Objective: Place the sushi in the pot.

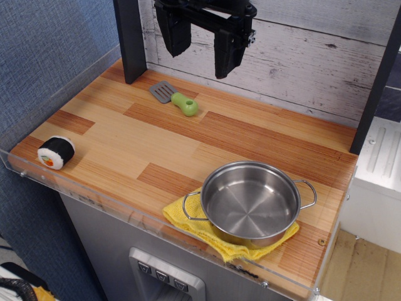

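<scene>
The sushi [56, 152] is a small black-wrapped roll with a white face and orange-green centre. It lies on its side at the near left corner of the wooden table. The pot [250, 202] is a shiny steel pot with two loop handles, empty, standing on a yellow cloth at the near right. My gripper [198, 45] hangs high above the far edge of the table, open and empty, its two black fingers [173, 30] spread apart. It is far from both the sushi and the pot.
A spatula [176, 99] with a grey blade and green handle lies at the back centre, under the gripper. The yellow cloth [207, 233] sticks out beneath the pot. A clear acrylic rim [125, 210] runs along the table's front and left edges. A black post [130, 39] stands at the back left.
</scene>
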Robot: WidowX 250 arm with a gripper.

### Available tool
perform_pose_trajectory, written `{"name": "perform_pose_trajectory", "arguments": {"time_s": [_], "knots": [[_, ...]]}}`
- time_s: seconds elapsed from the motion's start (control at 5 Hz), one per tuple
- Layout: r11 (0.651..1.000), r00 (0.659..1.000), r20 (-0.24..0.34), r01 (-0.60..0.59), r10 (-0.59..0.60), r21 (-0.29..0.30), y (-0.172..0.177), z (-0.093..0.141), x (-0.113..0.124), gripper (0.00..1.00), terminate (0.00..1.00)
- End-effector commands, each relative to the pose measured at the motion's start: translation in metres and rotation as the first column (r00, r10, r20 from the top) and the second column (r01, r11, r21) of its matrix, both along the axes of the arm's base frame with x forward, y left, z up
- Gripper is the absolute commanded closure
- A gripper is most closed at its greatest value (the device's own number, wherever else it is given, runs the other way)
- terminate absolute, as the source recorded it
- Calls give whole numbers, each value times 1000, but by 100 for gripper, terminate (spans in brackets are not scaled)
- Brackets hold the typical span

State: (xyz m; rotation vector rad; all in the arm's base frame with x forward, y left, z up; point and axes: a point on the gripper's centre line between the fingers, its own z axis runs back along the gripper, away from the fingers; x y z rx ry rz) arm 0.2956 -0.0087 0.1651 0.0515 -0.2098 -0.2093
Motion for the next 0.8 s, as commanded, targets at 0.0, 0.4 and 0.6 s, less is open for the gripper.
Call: {"name": "perform_pose_trajectory", "arguments": {"time_s": [0.0, 0.4, 0.6], "knots": [[1000, 1000, 0, 0, 0, 0, 0, 0, 0, 0, 0], [995, 994, 70, 81, -85, 50, 34, 4, 3, 0, 0], [990, 986, 114, 118, -126, 71, 84, 2, 10, 0, 0]]}}
